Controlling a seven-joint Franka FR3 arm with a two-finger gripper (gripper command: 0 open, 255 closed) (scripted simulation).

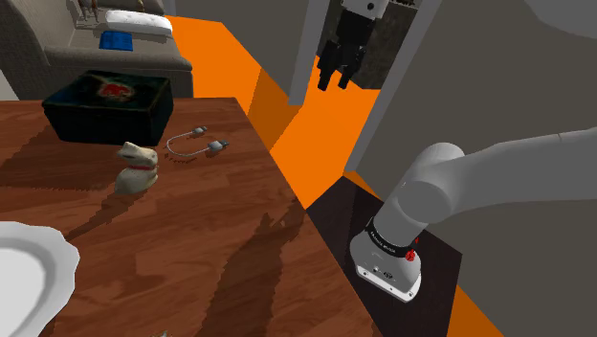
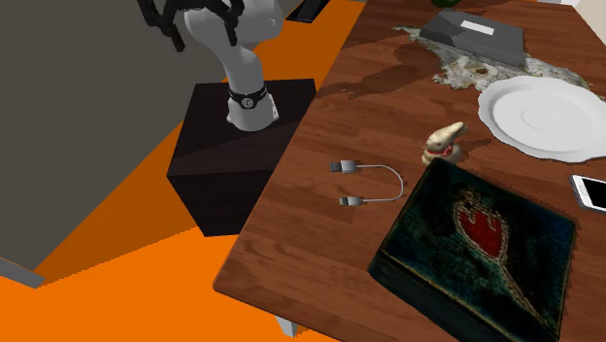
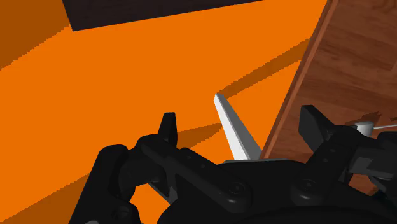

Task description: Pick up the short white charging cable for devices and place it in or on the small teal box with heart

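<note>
White cable (image 1: 216,146) lies near dark heart box (image 1: 105,107); hand (image 1: 335,81) apparently open, off-table.

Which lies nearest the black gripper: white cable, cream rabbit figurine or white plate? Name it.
The short white cable, beside the table edge; rabbit and plate sit farther in.
</note>
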